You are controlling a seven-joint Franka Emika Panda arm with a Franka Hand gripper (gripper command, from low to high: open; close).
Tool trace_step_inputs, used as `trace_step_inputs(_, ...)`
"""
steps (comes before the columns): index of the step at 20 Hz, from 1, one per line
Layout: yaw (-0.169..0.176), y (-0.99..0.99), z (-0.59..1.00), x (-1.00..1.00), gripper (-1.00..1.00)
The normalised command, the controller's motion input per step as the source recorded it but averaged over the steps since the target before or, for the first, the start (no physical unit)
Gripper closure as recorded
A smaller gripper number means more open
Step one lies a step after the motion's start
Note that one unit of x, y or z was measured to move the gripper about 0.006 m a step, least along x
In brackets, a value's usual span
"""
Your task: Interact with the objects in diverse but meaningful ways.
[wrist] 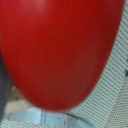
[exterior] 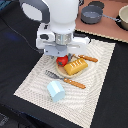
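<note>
The arm stands low over the red tomato (exterior: 62, 61), and the tool (exterior: 61, 56) sits right at it; in the wrist view the tomato (wrist: 60, 50) fills nearly the whole picture, smooth, glossy and rounded. I judge the step in hand to be a grasp of the tomato, but the tool is still open, not yet clenched on it.

The tomato lies just beside the yellow ridged bread block (exterior: 76, 66), on a round plate on the woven, pale placemat (exterior: 30, 85). A pale blue cup (exterior: 56, 91) lies on its side, well apart. A wooden-handled fork (exterior: 65, 80) rests between cup and bread.

The next move likely calls for a steady grip, as a slick round toy can roll or slip.
</note>
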Motion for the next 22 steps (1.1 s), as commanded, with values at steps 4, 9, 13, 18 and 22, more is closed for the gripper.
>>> trace_step_inputs(4,-0.020,-0.02,0.00,0.00,1.00)
trace_step_inputs(9,-0.019,-0.02,0.00,-0.04,1.00)
trace_step_inputs(13,-0.012,-0.02,-0.01,-0.03,1.00)
trace_step_inputs(18,-0.020,0.02,0.07,-0.14,1.00)
trace_step_inputs(22,-0.078,0.15,0.46,-0.33,-1.00)
